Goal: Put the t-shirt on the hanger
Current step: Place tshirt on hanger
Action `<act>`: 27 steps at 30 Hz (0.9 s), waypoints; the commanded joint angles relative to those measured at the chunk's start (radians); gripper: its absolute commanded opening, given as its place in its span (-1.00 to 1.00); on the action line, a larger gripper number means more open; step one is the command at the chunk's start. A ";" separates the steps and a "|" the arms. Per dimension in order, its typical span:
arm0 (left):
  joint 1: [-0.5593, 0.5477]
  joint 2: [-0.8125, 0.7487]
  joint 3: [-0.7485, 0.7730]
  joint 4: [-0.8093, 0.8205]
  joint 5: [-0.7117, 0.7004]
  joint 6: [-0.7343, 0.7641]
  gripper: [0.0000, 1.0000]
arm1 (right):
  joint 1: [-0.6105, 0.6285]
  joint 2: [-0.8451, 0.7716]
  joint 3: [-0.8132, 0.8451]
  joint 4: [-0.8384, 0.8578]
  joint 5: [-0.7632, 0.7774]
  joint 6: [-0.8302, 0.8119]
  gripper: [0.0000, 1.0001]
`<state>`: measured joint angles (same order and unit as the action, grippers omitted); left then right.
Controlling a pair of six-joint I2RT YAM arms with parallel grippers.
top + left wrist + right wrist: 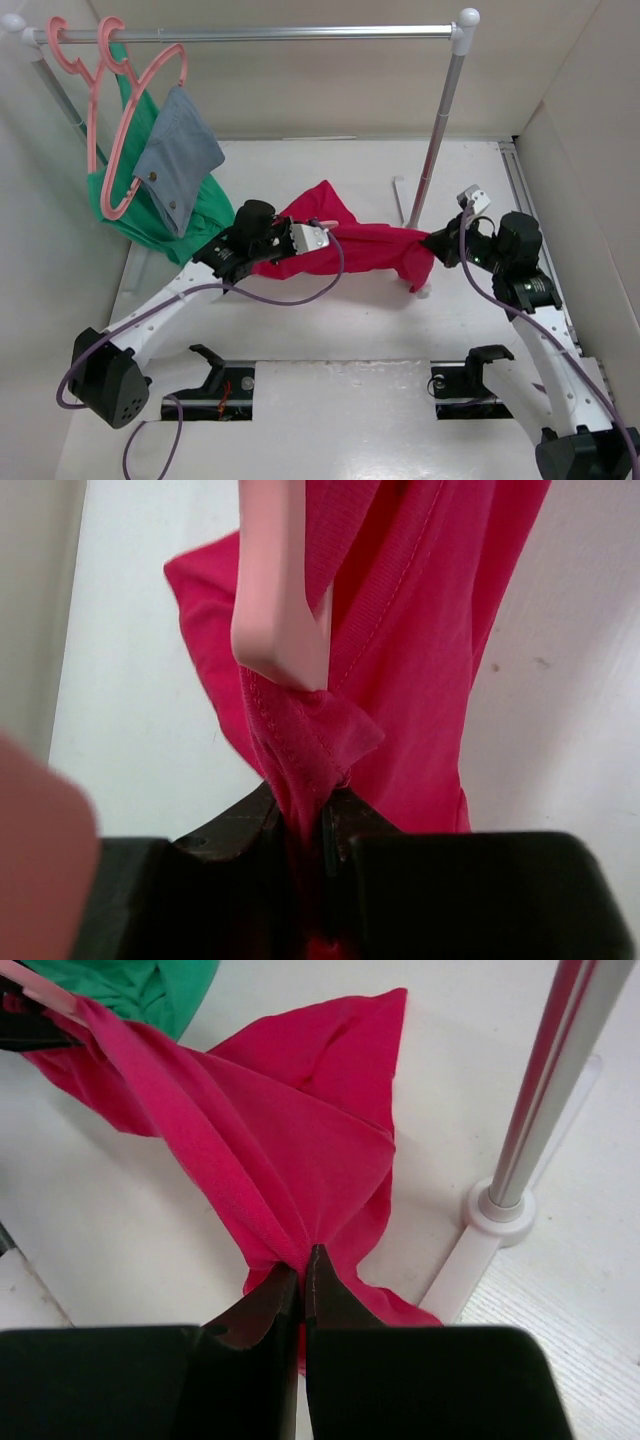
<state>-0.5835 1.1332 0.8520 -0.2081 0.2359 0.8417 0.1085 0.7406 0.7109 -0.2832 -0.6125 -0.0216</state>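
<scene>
The crimson t-shirt [372,247] hangs stretched in a bunched band between my two grippers, above the white table. My left gripper [322,238] is shut on a folded seam of the t-shirt [400,650] at its left end. An arm of the salmon-pink hanger [280,600] pokes into the cloth just past the jaws, and a short bit of the hanger [325,222] shows from above. My right gripper [433,244] is shut on the t-shirt [290,1130] at its right end, jaws pressed together on a pinch of fabric. Most of the hanger is hidden inside the shirt.
A clothes rack rail [260,34] spans the back, with its right post [437,150] and white foot [497,1210] close to my right gripper. Pink hangers [100,110] at the left carry a green garment [190,215] and a grey-blue cloth [180,155]. White walls enclose the table.
</scene>
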 commanded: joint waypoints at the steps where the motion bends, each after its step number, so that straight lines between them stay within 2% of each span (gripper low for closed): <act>1: 0.005 -0.075 0.064 -0.034 0.126 0.016 -1.00 | -0.027 0.045 0.061 0.010 -0.064 -0.051 -0.99; 2: -0.021 -0.107 0.077 -0.034 0.170 0.016 -1.00 | -0.027 0.081 0.074 0.010 -0.064 -0.061 -0.83; 4: -0.042 -0.128 0.102 -0.034 0.282 0.016 -1.00 | -0.027 0.120 0.097 -0.014 -0.064 -0.083 -0.30; 7: -0.067 -0.128 0.139 -0.065 0.370 -0.027 -1.00 | -0.027 0.183 0.189 -0.114 -0.064 -0.155 0.18; 8: -0.067 -0.100 0.150 -0.094 0.388 -0.027 -1.00 | -0.027 0.183 0.220 -0.143 -0.046 -0.172 0.29; 11: -0.067 -0.078 0.160 -0.105 0.402 -0.072 -1.00 | 0.025 0.194 0.332 -0.226 0.009 -0.218 0.34; 15: -0.067 -0.055 0.160 -0.057 0.391 -0.121 -1.00 | 0.157 0.161 0.375 -0.211 -0.012 -0.227 0.30; 20: -0.067 -0.024 0.173 -0.057 0.382 -0.121 -1.00 | 0.426 0.152 0.300 -0.093 0.063 -0.157 0.25; 23: -0.067 -0.003 0.191 -0.068 0.382 -0.144 -1.00 | 0.558 0.195 0.271 0.040 0.112 -0.107 0.37; 27: -0.067 -0.003 0.191 -0.068 0.391 -0.153 -1.00 | 0.635 0.267 0.297 0.162 0.158 -0.032 0.50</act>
<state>-0.6483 1.1435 0.9863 -0.3115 0.5819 0.7147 0.7067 0.9745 0.9825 -0.3038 -0.5175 -0.1257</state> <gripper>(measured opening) 0.097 0.746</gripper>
